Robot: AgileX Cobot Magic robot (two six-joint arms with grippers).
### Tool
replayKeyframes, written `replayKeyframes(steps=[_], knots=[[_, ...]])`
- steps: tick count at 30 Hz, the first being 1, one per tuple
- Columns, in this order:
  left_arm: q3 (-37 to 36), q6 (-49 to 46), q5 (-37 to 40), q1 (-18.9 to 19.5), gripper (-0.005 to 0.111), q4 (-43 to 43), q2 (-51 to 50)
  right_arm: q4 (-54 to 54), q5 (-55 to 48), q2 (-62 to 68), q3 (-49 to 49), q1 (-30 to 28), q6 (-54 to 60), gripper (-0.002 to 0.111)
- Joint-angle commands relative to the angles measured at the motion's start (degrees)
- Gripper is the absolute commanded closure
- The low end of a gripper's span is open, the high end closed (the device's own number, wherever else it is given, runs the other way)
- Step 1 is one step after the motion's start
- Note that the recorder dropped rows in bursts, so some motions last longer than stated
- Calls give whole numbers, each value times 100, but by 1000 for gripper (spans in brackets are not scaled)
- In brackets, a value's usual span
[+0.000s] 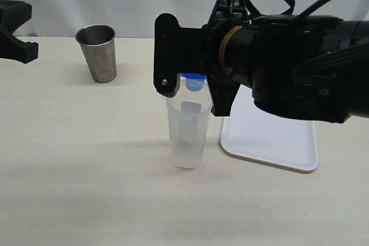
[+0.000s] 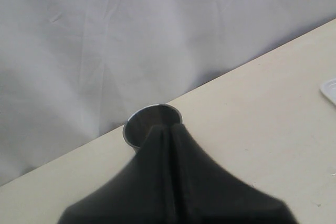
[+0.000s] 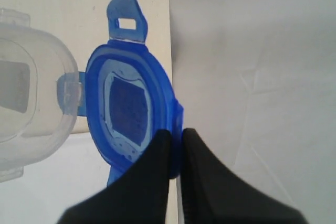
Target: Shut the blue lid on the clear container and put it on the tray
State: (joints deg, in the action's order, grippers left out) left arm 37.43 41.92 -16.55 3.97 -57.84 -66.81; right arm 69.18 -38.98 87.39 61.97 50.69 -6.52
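The clear container (image 1: 187, 133) stands upright and open at mid-table. In the right wrist view its mouth (image 3: 23, 95) lies beside the blue lid (image 3: 128, 106). My right gripper (image 3: 176, 141) is shut on the lid's rim, with the lid's underside facing the camera and its snap flaps hanging loose. From the exterior view only a sliver of the lid (image 1: 194, 81) shows just above the container's rim, behind the right arm. The white tray (image 1: 271, 139) lies flat to the right of the container. My left gripper (image 2: 166, 132) is shut on nothing, far left.
A steel cup (image 1: 98, 53) stands at the back left, just beyond the left fingertips (image 2: 157, 135) in the left wrist view. A tray corner (image 2: 329, 89) shows at that view's edge. A grey cloth backdrop rises behind the table's far edge.
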Motion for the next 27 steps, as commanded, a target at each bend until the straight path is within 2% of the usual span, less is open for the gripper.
replayKeyframes(steps=[1, 11, 17, 27], knots=[[-9, 24, -27, 6, 107, 69, -14, 21, -13, -99, 58, 7, -34, 104], [-9, 95, -39, 6, 107, 47, -14, -195, 338, -426, -11, 7, -12, 104], [-9, 138, -39, 6, 107, 31, -14, 225, 124, -211, -95, 7, -171, 104], [-9, 137, -39, 6, 107, 3, -14, 172, 160, -211, -95, 7, -186, 104]])
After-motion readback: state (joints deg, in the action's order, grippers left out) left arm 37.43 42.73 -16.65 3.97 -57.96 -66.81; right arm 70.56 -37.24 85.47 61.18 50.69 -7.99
